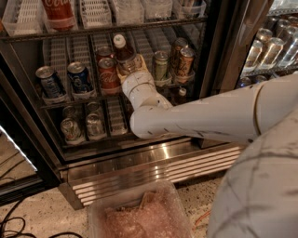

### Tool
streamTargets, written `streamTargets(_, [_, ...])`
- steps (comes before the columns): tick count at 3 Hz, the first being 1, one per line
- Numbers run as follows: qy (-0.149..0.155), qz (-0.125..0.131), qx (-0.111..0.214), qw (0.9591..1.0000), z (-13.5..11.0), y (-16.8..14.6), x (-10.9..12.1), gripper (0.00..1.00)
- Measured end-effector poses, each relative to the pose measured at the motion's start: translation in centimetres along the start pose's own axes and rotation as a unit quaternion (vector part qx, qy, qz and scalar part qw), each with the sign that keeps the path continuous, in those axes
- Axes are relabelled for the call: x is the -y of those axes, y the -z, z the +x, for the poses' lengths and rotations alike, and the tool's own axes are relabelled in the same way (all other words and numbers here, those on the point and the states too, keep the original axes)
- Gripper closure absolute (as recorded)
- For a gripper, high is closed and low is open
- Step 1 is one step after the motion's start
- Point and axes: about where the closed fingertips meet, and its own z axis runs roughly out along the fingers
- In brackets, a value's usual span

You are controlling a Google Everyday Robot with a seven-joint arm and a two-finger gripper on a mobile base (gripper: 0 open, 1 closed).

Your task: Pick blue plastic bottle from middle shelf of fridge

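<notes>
The blue plastic bottle, dark brown drink with a white cap and pale label, leans to the left on the middle shelf of the fridge. It stands between a red can and a green can. My gripper reaches into the shelf at the end of the white arm and is closed around the bottle's lower body. The white wrist hides the bottle's base and most of the fingers.
Two blue cans stand left on the shelf and gold-brown cans stand right. Silver cans are on the shelf below. A red-labelled cola bottle is above. A clear plastic bin sits on the floor and cables lie at the left.
</notes>
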Motion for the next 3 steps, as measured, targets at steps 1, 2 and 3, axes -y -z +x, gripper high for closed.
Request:
streamTargets(1, [0.014, -0.002, 0.019, 0.9997, -1.4, 0.9, 0.2, 1.0])
streamTargets(2, [0.024, -0.024, 0.019, 0.9992, -2.5, 2.2, 1.6, 1.0])
streamTargets(3, [0.049, -0.072, -0.01, 0.9961, -2.4, 3.6, 2.1, 1.0])
